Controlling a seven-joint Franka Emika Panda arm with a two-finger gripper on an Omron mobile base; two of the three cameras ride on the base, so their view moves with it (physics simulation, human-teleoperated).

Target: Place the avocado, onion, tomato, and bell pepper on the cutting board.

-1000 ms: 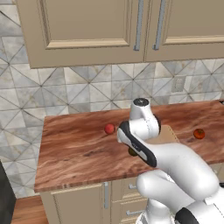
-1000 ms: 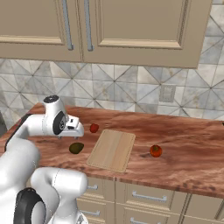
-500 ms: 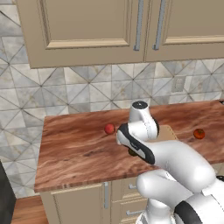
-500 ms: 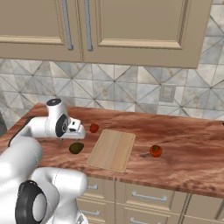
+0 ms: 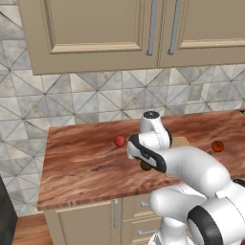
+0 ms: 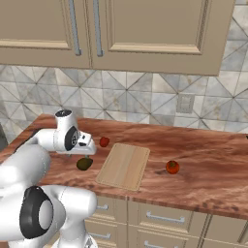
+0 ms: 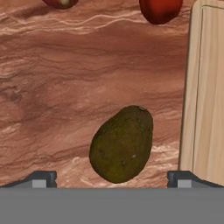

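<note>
One avocado [image 7: 122,144] lies between spread gripper [image 7: 112,178] tips, unheld.

Avocado [image 7: 122,144] beside bare cutting board [image 7: 208,92]; apart.

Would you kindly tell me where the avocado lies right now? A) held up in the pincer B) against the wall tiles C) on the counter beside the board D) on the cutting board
C: the avocado rests on the wooden counter, just off the cutting board's edge, between the open pincer's fingertips.
</note>
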